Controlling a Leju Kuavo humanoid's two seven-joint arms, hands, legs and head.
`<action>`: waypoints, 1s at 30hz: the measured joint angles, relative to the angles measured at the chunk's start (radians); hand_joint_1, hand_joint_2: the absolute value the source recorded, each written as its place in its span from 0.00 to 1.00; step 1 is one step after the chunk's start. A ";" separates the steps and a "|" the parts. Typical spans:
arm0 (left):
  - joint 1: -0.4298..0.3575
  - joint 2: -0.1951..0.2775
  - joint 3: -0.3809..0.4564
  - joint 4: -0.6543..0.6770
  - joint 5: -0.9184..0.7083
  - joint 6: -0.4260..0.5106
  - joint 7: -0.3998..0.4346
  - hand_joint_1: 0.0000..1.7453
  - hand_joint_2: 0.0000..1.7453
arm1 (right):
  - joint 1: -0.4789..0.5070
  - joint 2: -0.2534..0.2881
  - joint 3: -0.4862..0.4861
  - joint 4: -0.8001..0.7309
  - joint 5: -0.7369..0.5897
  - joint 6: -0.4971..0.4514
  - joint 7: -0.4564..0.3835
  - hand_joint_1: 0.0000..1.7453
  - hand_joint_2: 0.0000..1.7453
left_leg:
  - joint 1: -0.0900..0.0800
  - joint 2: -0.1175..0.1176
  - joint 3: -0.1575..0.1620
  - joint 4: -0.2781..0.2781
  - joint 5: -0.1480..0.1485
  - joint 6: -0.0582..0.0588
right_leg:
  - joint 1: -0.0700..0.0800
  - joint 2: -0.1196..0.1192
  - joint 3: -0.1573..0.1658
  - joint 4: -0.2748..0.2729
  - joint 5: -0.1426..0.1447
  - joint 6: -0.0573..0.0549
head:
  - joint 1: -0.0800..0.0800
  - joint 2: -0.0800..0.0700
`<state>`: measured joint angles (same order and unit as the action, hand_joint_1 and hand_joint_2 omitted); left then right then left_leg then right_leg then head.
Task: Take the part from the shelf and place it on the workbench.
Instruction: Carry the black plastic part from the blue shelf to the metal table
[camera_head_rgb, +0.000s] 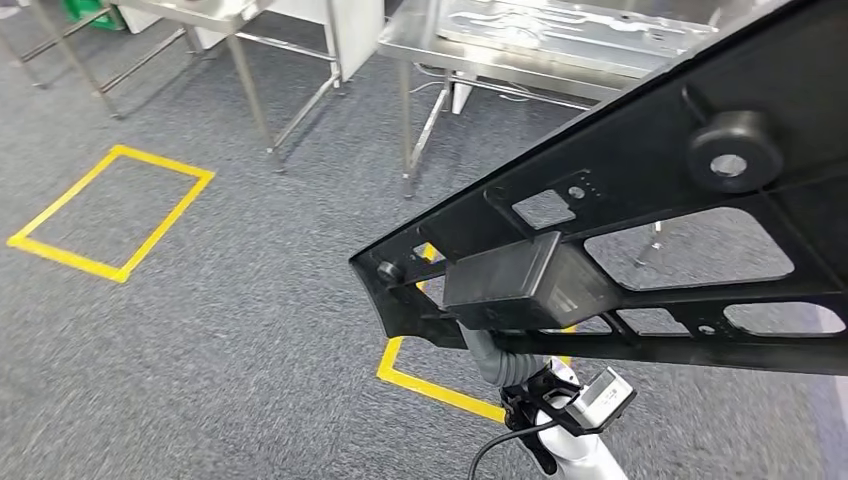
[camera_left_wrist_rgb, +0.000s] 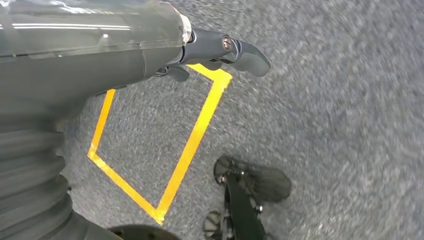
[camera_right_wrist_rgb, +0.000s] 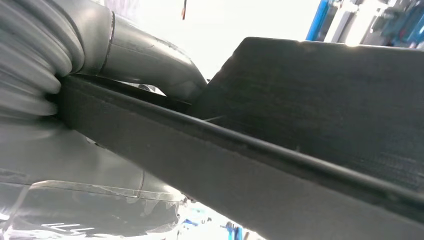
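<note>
Part (camera_head_rgb: 650, 190): black matt plastic, fine-grained surface, moulded cutouts and a round boss. Right hand (camera_right_wrist_rgb: 100, 150): grey ribbed cover looks rubbery, smooth grey plastic shell with slight sheen. Left hand (camera_left_wrist_rgb: 90, 55): same glossy grey shell, darker smooth fingers (camera_left_wrist_rgb: 245, 50) with a metal screw head. Floor (camera_head_rgb: 230, 330): grey rough carpet, speckled, yellow tape (camera_head_rgb: 110, 205) on it, smooth. Desk (camera_head_rgb: 520, 50): brushed stainless metal, shiny, thin metal legs.

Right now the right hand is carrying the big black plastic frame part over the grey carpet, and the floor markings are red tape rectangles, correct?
Not quite: the tape rectangles are yellow, not red, as the head view shows. The rest stands: the right hand holds the big black plastic frame part above the grey carpet.
</note>
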<state>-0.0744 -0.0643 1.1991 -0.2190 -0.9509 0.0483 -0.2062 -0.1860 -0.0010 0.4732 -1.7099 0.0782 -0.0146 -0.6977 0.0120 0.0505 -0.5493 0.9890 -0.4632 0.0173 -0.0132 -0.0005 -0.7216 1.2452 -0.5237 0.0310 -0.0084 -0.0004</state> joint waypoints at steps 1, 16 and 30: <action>-0.001 0.000 0.000 0.000 -0.001 -0.001 -0.001 0.00 1.00 | 0.000 0.000 -0.003 0.000 0.000 0.000 0.000 1.00 1.00 | 0.000 0.011 0.004 0.000 -0.003 -0.003 | 0.001 -0.017 0.042 -0.077 0.036 -0.001 | 0.000 0.000; -0.002 -0.002 -0.003 0.000 0.006 -0.028 -0.009 0.00 1.00 | -0.007 -0.004 -0.015 0.007 -0.001 0.016 -0.001 1.00 1.00 | 0.001 -0.051 -0.098 0.227 -0.084 -0.044 | 0.010 0.067 0.137 -0.247 0.087 -0.055 | 0.000 0.000; 0.000 -0.002 -0.003 0.000 0.001 -0.072 -0.015 0.00 1.00 | -0.026 -0.004 -0.015 0.016 -0.024 0.020 0.000 1.00 1.00 | 0.002 -0.015 -0.002 0.000 0.001 0.002 | 0.001 0.005 -0.019 0.035 -0.020 0.000 | 0.000 0.000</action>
<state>-0.0745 -0.0665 1.1961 -0.2190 -0.9501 -0.0234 -0.2214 -0.2119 -0.0050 0.4581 -1.6936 0.0543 0.0051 -0.6978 0.0142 0.0355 -0.5508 0.9886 -0.4626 0.0188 -0.0120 0.0045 -0.7401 1.2803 -0.5440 0.0315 -0.0084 -0.0004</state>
